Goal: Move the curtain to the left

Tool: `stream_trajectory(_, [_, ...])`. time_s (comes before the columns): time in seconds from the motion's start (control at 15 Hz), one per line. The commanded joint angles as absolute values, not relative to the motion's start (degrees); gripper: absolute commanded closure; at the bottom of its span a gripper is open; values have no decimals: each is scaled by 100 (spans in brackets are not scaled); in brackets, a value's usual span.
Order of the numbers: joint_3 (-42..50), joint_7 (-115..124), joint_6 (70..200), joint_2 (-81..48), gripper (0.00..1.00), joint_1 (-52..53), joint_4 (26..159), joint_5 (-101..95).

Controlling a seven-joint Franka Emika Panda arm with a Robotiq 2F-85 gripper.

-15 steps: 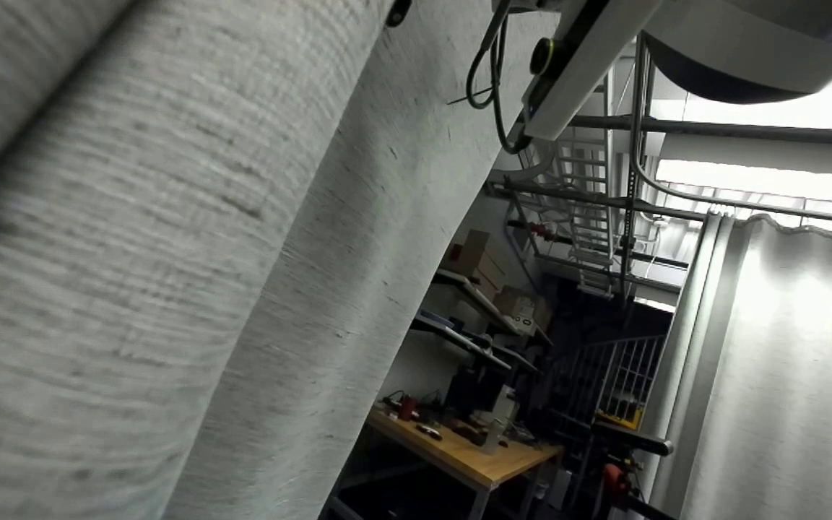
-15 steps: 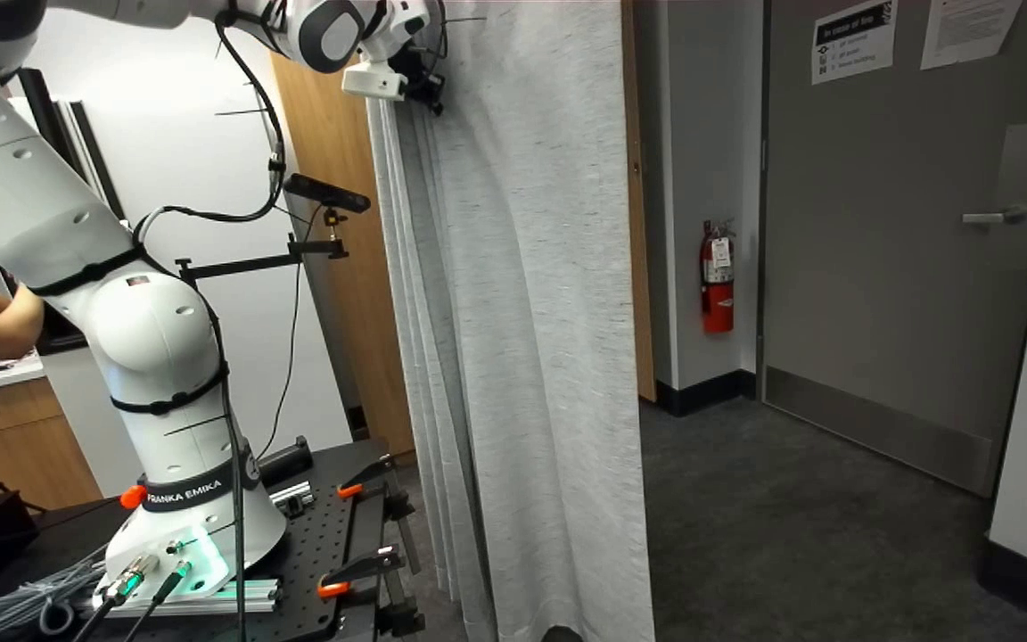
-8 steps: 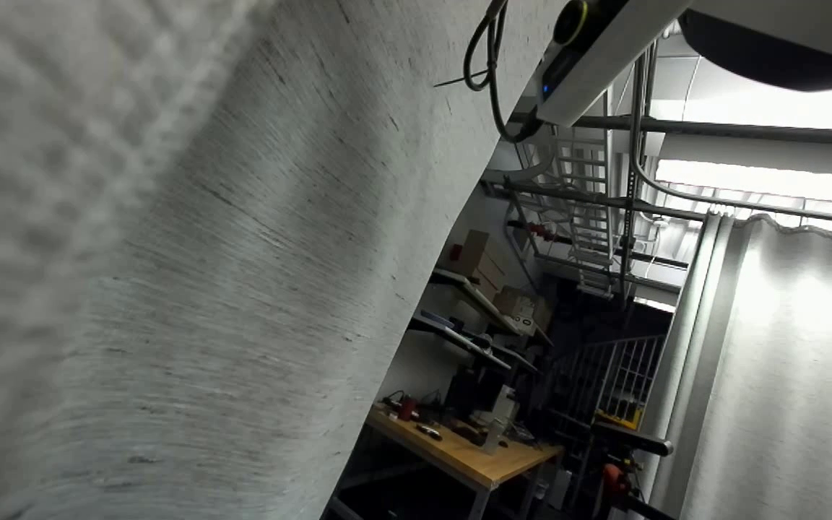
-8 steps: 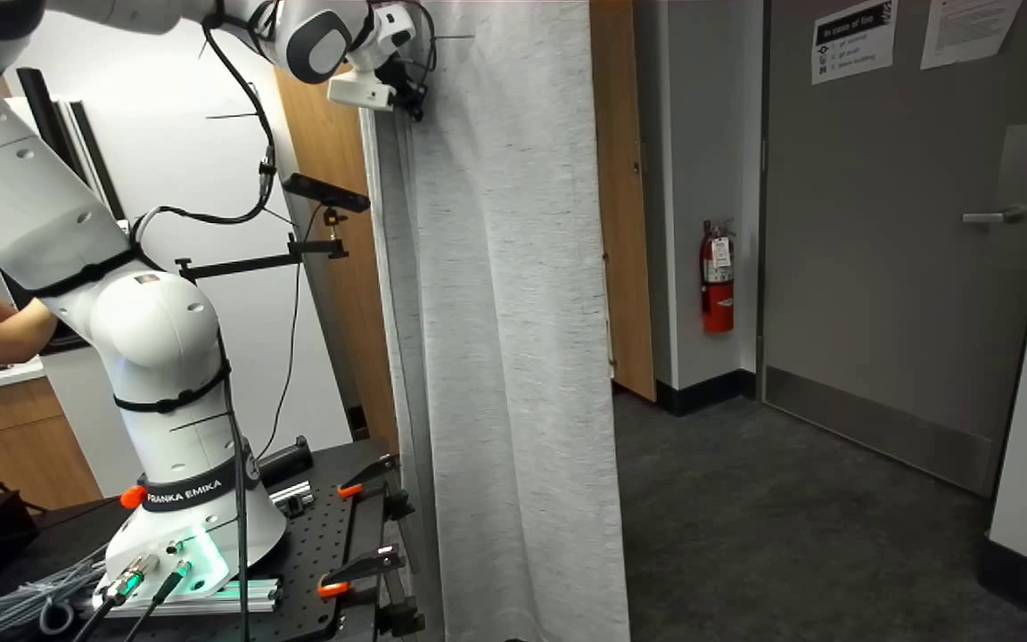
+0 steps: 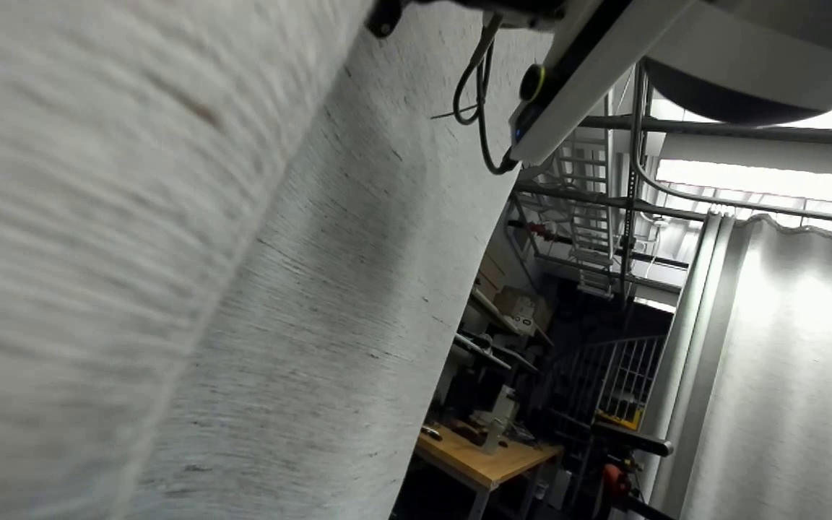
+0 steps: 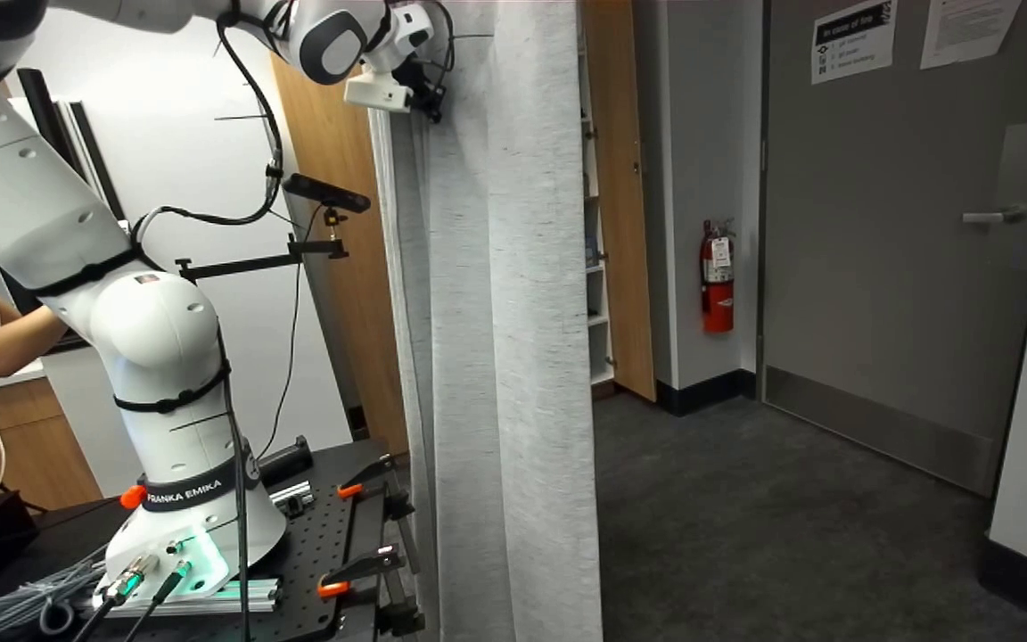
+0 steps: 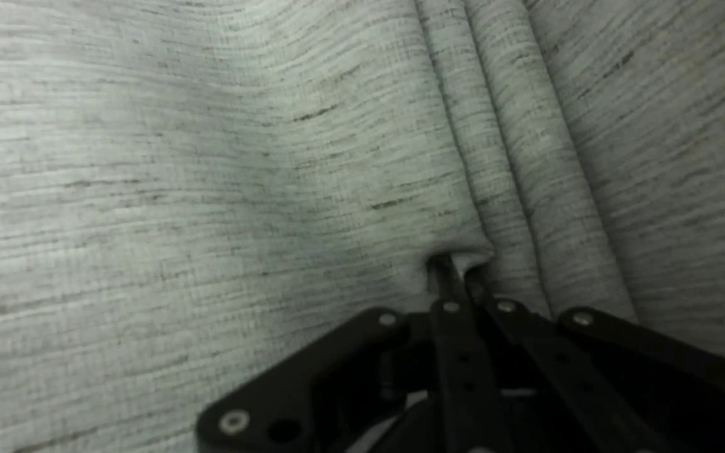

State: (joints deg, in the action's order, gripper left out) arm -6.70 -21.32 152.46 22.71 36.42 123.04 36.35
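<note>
Wrist view: one black claw (image 7: 463,284), with two fingers (image 7: 464,358) pressed together, clenched on a small tuck of one grey curtain (image 7: 211,189). Just right of the grip, two narrow folds in the cloth, running upward side by side.

In an exterior view, curtain (image 6: 531,357) hanging from top edge to bottom edge, between one white arm (image 6: 152,330) at left and one grey door (image 6: 888,267) at right. Claw against the cloth, high up. Below the arm, one black counter (image 6: 331,464), with two orange-tipped clamps (image 6: 369,564) along the side nearest the curtain. Above the counter, one black camera (image 6: 326,192). Just right of the curtain and partly hidden by it, one cabinet (image 6: 625,267); then one red extinguisher (image 6: 717,285), near the door. On the door, two papers (image 6: 854,43) and one handle (image 6: 995,217). At the left edge, part of one person (image 6: 10,348).

In an exterior view, near and partly blurred, curtain (image 5: 358,289) slanting across the left half, with a dark bit of claw at the top. At right, one far curtain (image 5: 791,347). Between the two curtains, one wooden desk (image 5: 524,458) and one railing (image 5: 633,368); arm overhead, upper right.
</note>
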Motion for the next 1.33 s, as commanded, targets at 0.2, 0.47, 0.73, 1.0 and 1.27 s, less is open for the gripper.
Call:
stream_trajectory(0.2, [-411, -2486, 14864, 1835, 100, 3544, 12518, 3723])
stream_trajectory(0.47, [-444, -2390, 14850, 1772, 71, 3398, 12481, 3718])
stream_trajectory(0.73, [-573, -2374, 13935, 1382, 43, 3191, 12543, 3625])
stream_trajectory(1.0, [-838, -2349, 13234, 1078, 12, 2795, 12464, 3276])
stream_trajectory(1.27, [-978, -2137, 12955, 1163, 0, 2277, 12614, 2216])
